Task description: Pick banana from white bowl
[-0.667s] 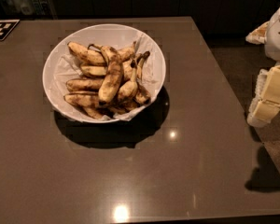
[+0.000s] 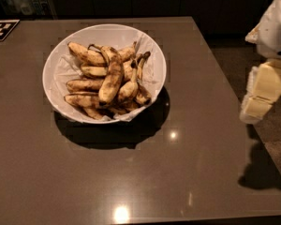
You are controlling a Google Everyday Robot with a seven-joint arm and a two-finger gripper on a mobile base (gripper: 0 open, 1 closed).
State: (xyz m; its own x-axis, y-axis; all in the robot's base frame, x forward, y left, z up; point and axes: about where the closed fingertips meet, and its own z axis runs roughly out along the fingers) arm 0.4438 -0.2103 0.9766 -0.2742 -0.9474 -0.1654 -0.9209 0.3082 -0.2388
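The arm (image 2: 276,27) comes in at the right edge, out past the side of the table (image 2: 131,172), and its white upper casing is cut off by the frame at the top and the side. Below it hangs the pincer (image 2: 260,95), cream-coloured blocks tilted down and to the left. It hovers over the floor (image 2: 271,144) rather than the tabletop and is well apart from the white bowl (image 2: 110,32). Whether the pincer is open or closed cannot be told from this angle. The white bowl stands on the far left half of the table, with a dark shadow under its near side. The banana (image 2: 111,78) lies in the middle of the bowl on top of the heap. It is long and yellow with heavy brown streaks, and it runs from the far side towards the near side. Where its stem joins a partner is hard to trace among the other bananas (image 2: 86,54), which fan out around and beneath it, several half covered. A crinkled white lining (image 2: 61,69) shows along the inner wall on the left. The only printed thing is a black-and-white marker (image 2: 2,29) at the table's far left corner. It has a blocky pattern rather than letters and is cut off by the frame edge.
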